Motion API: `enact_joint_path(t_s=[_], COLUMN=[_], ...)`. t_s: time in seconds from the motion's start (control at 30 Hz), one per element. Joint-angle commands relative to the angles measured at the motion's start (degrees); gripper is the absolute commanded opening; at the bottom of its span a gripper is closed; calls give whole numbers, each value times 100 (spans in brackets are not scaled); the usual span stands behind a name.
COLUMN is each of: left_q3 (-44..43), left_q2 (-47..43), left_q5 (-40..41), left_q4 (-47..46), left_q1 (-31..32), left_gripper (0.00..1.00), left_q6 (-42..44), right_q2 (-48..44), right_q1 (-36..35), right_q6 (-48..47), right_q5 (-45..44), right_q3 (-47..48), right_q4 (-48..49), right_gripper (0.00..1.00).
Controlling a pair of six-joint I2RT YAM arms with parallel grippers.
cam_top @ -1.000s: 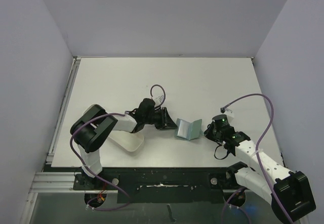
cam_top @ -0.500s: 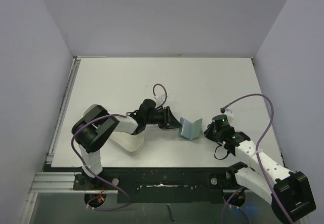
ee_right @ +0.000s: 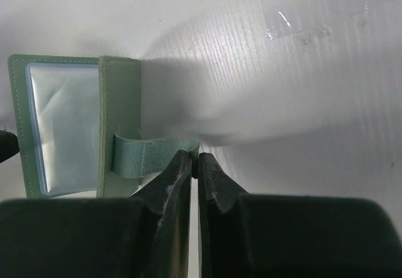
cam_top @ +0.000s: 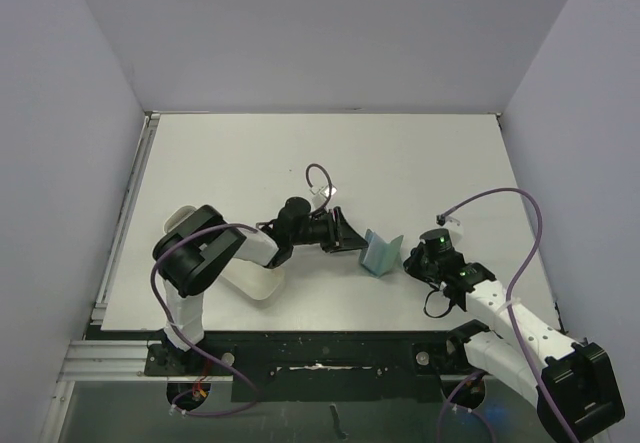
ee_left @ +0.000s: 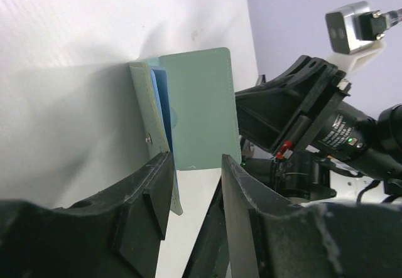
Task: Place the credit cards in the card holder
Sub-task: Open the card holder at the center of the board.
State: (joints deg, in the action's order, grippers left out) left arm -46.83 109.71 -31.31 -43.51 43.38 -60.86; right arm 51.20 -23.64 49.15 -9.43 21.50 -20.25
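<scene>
Overhead: the card holder (cam_top: pixel 382 252) stands half-open on the table (cam_top: pixel 250 153) between the left gripper (cam_top: pixel 356 240) and the right gripper (cam_top: pixel 409 259).

Left wrist: the left jaws are apart, straddling one flap.

Right wrist: the right jaws pinch the snap tab (ee_right: pixel 144 155) together, likely to steady the holder for loading. No credit cards are visible.

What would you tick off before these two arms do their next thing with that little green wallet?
1. The card holder stands open: ok.
2. The right gripper is shut on its snap tab: ok.
3. The left gripper has its jaws apart, either side of the holder's edge: ok.
4. Any credit cards seated in the slots: cannot tell.
5. Spare credit cards in the white tray: cannot tell, the arm hides most of it.
</scene>
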Motion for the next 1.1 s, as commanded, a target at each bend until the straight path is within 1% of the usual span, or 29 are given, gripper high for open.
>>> enact_joint_path(t_s=[0.0, 0.07, 0.3, 0.4, 0.47, 0.57, 0.63, 0.67, 0.77, 0.83, 0.87, 0.93, 1.03, 1.07], left_q3=[94, 40, -63, -47, -51, -75, -85, -93, -70, -3, 11, -31, -203, -244], left_q2=[280, 364, 342, 434, 468, 387, 308, 269, 107, -205, -310, -722, -1233, -1388], left_q5=[-247, -241, 98, -5, -74, -69, -73, -96, -91, 45, 164, 400, 1031, 1286], left_q4=[-1662, -1619, -618, -917, -1114, -1089, -1040, -1037, -933, -630, -313, 471, 1869, 2268], left_q1=[60, 98, 177, 197, 211, 231, 233, 233, 233, 201, 172, 106, 91, 92], left_gripper=[36, 35, 35, 35, 31, 20, 8, 0, 0, 0, 0, 0, 0, 2], left_q6=[-663, -632, 61, -42, -233, -244, -254, -266, -281, -153, -39, 307, 1061, 1278], right_q2=[-67, -88, -132, -107, -82, -49, -64, -80, 27, 87, 91, 141, 371, 447], right_q1=[21, 25, 17, 18, 16, 11, 14, 17, 6, -148, -275, -566, -852, -909], right_q6=[80, 78, 91, 95, 88, 49, 2, -46, -394, -582, -606, -668, -774, -801], right_q5=[-8, -6, 3, 51, 78, 91, 89, 126, 657, 1036, 1072, 983, 961, 961], right_q3=[-31, -16, -52, -79, -72, -9, 17, 21, 47, 119, 182, 371, 795, 912], right_q4=[126, 112, 107, 213, 252, 225, 210, 252, 684, 1074, 1156, 1223, 1193, 1183], right_gripper=[0, 0, 0, 0, 0, 0, 0, 1, 1, 0, 0, 1, 1, 1])
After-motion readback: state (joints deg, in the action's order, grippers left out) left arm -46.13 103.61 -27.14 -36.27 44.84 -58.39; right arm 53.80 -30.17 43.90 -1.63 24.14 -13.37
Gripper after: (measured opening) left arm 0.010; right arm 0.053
